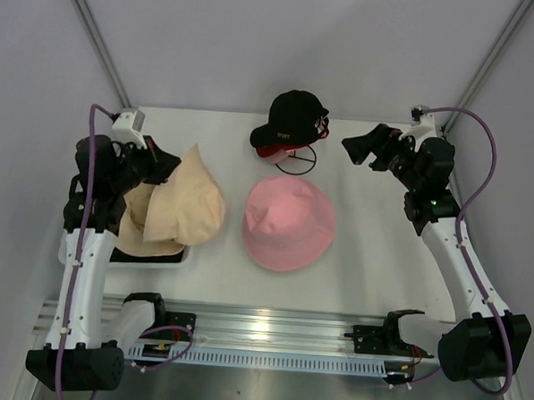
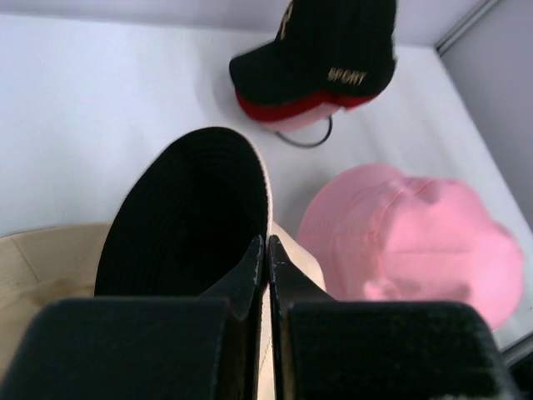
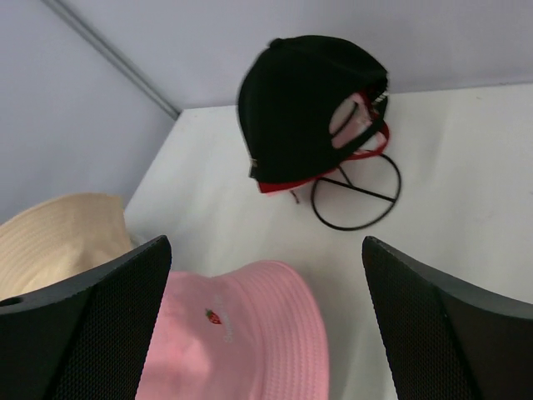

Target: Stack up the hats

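My left gripper (image 1: 159, 163) (image 2: 266, 243) is shut on the brim of a bucket hat (image 1: 188, 200) and holds it up at the left. That hat shows tan from above and black ribbed fabric (image 2: 187, 217) in the left wrist view. Under it lies the wide beige hat (image 1: 140, 232) (image 2: 42, 267). The pink bucket hat (image 1: 288, 223) (image 2: 408, 237) (image 3: 241, 333) lies flat, crown up, in the middle of the table. My right gripper (image 1: 364, 151) (image 3: 262, 250) is open and empty, in the air to the right of and behind the pink hat.
A black baseball cap (image 1: 289, 120) (image 2: 321, 54) (image 3: 304, 104) with red under-visor rests on a black wire hoop stand (image 1: 296, 163) (image 3: 356, 192) at the back middle. A black flat edge (image 1: 161, 258) shows under the beige hat. Side walls stand close to both arms.
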Available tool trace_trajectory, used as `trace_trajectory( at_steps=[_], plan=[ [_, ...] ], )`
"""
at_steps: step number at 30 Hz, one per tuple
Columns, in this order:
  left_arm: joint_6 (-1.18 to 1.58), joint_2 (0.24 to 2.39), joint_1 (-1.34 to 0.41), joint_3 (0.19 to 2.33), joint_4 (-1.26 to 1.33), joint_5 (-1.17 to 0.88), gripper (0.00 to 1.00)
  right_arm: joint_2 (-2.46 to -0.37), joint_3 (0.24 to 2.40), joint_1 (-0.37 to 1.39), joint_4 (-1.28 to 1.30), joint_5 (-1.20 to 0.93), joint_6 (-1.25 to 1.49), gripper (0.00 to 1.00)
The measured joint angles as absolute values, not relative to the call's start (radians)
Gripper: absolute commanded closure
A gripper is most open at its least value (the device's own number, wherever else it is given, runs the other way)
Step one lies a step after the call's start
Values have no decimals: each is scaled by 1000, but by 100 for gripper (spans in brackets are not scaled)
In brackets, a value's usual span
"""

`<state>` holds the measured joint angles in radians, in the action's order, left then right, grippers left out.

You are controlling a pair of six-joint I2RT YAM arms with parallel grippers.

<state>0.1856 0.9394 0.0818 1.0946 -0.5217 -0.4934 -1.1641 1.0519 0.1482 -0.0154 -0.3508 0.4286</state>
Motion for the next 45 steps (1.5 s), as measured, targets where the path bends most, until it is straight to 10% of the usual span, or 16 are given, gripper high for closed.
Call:
trace_trajectory(
  at_steps=[20,36,39,45],
  plan=[
    [776,939,82,1296,-186,-321,99,-1475,1457,592,-194,-721,334,0],
    [921,961,82,1316,-113,-253,99,-1811,1672,823,-128,-458,410,1],
    [925,957,81,1311,-105,-249,99,-1843,1718,820,-133,-424,437,15],
    [934,940,76,1270,-86,-245,99,-1879,1736,810,-171,-397,484,83]
  ],
)
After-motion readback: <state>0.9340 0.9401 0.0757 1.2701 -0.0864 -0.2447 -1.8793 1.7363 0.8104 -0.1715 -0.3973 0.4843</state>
